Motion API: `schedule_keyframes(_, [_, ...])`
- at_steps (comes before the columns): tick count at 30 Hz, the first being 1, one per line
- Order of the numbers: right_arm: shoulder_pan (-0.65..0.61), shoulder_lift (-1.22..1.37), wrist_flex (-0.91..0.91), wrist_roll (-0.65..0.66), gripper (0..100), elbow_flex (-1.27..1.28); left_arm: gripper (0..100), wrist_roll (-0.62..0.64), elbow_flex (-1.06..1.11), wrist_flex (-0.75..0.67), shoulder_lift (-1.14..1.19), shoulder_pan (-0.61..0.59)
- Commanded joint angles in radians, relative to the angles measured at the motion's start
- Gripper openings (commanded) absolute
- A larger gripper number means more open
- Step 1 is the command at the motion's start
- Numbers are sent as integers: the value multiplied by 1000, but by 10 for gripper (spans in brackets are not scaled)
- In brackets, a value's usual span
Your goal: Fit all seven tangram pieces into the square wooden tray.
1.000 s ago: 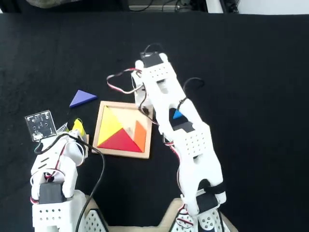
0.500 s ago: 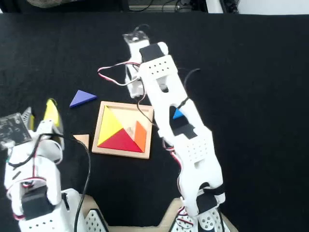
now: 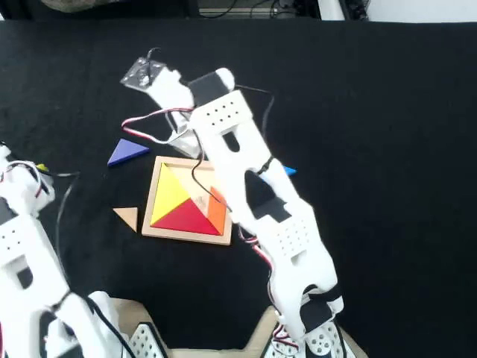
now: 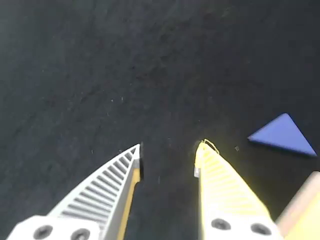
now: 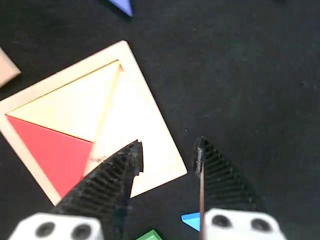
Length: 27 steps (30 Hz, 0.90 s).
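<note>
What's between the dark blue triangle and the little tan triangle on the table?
Nothing, just bare black cloth. The high view shows the dark blue triangle and the tan triangle lying apart, both left of the wooden tray.

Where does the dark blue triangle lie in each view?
High view: dark blue triangle on the cloth, off the tray's far-left corner.
Left wrist view: the triangle beyond the left gripper.
Right wrist view: past the tray's corner, cut by the edge.
Shared landmark: the tray.

No legible text, labels or numbers.
</note>
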Motion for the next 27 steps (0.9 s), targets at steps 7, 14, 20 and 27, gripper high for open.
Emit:
schedule_keyframes(7, [199,-229,86,-75,170,-220,188,-72,-147,-281,376,341])
schedule_keyframes(14, [361,-340,78,-172,170,12,189,247,-443,-160,744,418])
schedule_keyframes(20, [396,-341,-14,-230,170,272,189,417,-553,-92,844,371])
schedule_keyframes(27, [397,-343,-252,-319,170,532,185,422,-449,-117,772,432])
